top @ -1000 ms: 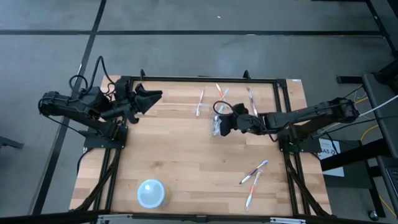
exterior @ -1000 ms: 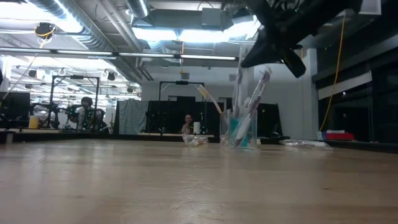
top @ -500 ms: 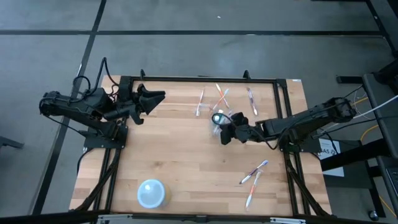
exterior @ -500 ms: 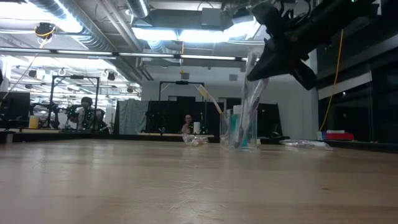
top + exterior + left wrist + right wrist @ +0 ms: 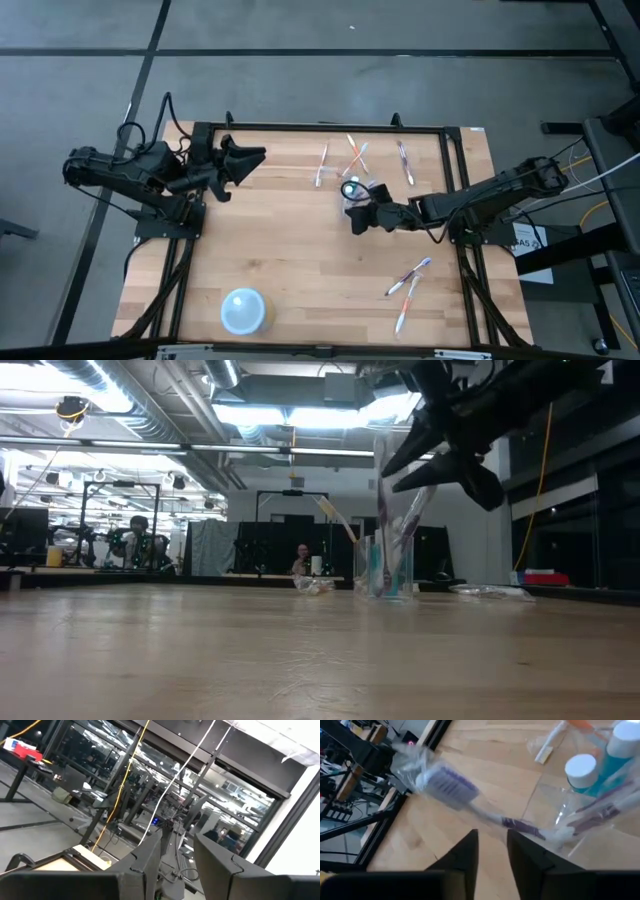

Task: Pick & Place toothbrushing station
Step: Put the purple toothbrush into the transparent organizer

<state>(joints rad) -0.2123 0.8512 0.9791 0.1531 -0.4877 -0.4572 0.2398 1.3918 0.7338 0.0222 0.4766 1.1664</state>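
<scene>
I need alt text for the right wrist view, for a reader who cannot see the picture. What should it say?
A wrapped white toothbrush with purple bristles leans out of a small clear plastic cup on the wooden table, just past the open right gripper. The cup also holds two small teal tubes with white caps.

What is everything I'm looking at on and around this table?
Table: one, pale wood, black frame.
Cup: one, clear plastic, far middle of the table, holding two teal tubes and wrapped toothbrushes.
Loose toothbrushes: white, wrapped; several near the far edge, two near the right side.
Bowl: one, pale blue, near edge.
Left gripper: dark, waiting at the far left.
Right gripper: dark, open, beside the cup.
</scene>
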